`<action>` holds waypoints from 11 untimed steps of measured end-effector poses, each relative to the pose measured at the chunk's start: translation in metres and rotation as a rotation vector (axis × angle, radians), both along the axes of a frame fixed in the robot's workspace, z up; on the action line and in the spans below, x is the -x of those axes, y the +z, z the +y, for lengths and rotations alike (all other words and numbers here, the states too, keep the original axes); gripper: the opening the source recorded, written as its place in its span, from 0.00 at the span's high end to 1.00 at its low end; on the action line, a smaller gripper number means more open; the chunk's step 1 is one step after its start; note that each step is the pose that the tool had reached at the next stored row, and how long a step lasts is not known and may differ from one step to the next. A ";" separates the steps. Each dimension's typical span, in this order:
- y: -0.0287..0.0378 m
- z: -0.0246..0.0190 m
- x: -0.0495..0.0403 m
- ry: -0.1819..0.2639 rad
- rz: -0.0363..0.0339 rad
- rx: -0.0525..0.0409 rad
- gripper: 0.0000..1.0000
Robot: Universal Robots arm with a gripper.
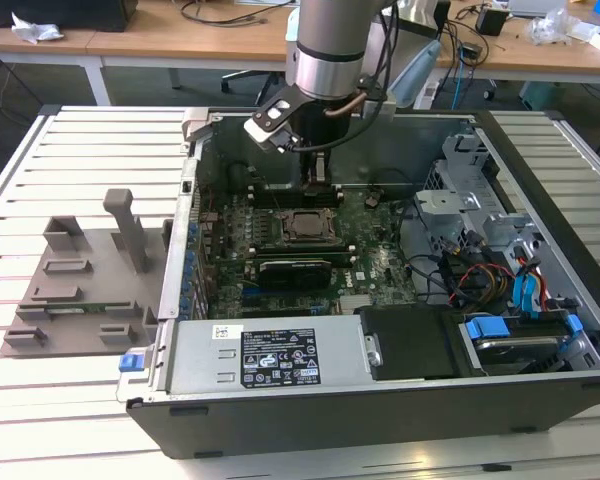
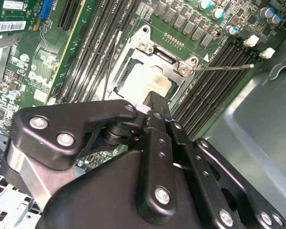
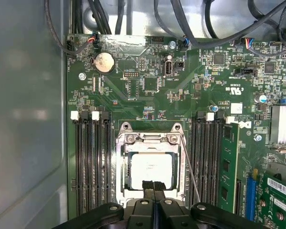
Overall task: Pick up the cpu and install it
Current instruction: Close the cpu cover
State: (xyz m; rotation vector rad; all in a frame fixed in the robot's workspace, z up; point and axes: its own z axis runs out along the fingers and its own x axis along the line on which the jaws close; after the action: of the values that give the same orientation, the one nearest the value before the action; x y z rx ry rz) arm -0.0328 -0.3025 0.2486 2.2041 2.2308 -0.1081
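Note:
The cpu (image 3: 151, 167) lies flat in the open metal socket frame (image 3: 125, 164) on the green motherboard, its silvery top bright; it also appears in the second wrist view (image 2: 150, 81). My gripper (image 3: 153, 185) hangs just above the cpu's near edge, its two black fingers pressed together with nothing between them. In the second wrist view the fingertips (image 2: 155, 99) sit close over the chip. In the exterior view the gripper (image 1: 320, 180) reaches down into the open computer case (image 1: 180, 280), a little behind the socket (image 1: 305, 226).
A thin socket lever (image 3: 190, 167) stands beside the frame, with memory slots (image 3: 90, 162) on both sides. A black card (image 1: 295, 268) lies just in front of the socket. The grey pegged tray (image 1: 80, 290) sits at the exterior view's left, cables (image 1: 460, 270) and drive bays (image 1: 520, 330) at its right.

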 end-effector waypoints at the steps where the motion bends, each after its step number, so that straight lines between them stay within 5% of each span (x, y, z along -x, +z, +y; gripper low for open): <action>1: 0.0011 0.0000 0.0000 0.000 0.0000 0.0000 0.89; 11: 0.0128 0.0000 0.0000 0.000 -0.0002 -0.0003 0.89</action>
State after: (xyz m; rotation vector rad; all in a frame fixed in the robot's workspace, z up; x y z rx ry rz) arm -0.0328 -0.3025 0.2614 2.2042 2.2308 -0.1075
